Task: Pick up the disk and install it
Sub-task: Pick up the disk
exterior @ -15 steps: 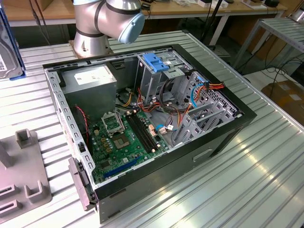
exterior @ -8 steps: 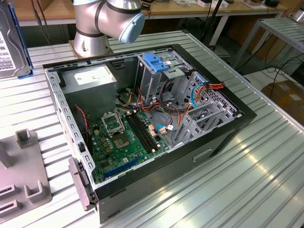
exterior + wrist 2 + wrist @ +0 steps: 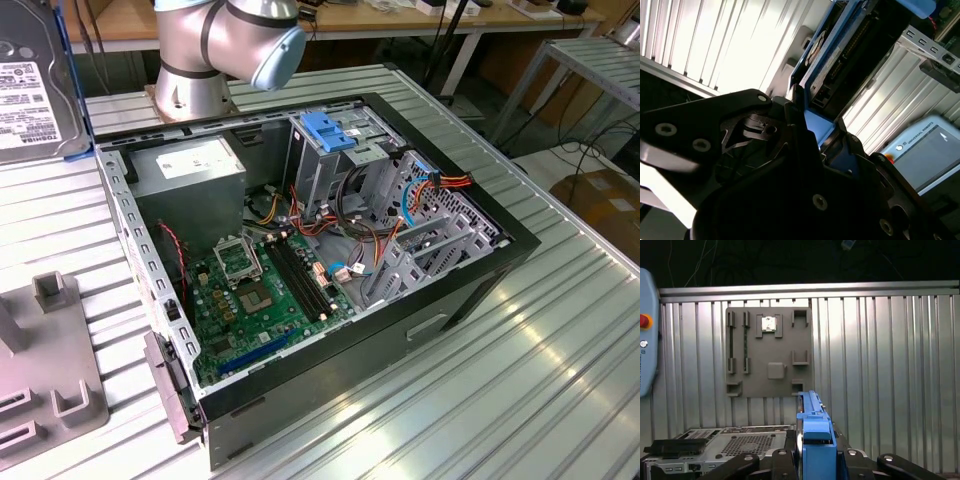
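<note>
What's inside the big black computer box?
A green motherboard, a grey power supply, a blue clip and coloured wires. Whatever lies under the metal drive cage is hidden.

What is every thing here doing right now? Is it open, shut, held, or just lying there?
hand, shut on the disk.
disk, held up off the table, not yet in the computer case.
computer case, lying on its side, open with its side cover off.
blue clip, sitting inside the case.
grey holder plate, lying flat on the table.
</note>
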Tool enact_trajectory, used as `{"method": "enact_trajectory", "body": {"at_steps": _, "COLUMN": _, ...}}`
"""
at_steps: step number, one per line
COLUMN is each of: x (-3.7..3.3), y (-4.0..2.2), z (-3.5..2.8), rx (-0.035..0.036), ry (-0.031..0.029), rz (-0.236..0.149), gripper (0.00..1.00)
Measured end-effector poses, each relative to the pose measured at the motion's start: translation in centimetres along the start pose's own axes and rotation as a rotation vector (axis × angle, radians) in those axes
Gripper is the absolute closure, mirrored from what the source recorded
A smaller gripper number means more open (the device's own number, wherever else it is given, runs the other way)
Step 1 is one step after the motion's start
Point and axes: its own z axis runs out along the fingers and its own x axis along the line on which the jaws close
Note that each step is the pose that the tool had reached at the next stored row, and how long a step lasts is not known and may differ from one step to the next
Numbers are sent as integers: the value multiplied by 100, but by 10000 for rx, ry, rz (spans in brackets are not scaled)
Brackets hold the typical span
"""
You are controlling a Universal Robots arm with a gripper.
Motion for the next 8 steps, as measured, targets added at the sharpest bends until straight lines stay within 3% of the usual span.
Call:
{"method": "enact_trajectory", "body": {"at_steps": 7, "x": -7, "y": -157, "z": 0, "rx": -1, "ry": 0, "rz": 0, "gripper": 63}}
{"method": "enact_trajectory", "body": {"at_steps": 8, "x": -9, "y": -206, "z": 1, "rx": 0, "ry": 0, "rz": 0, "gripper": 63}}
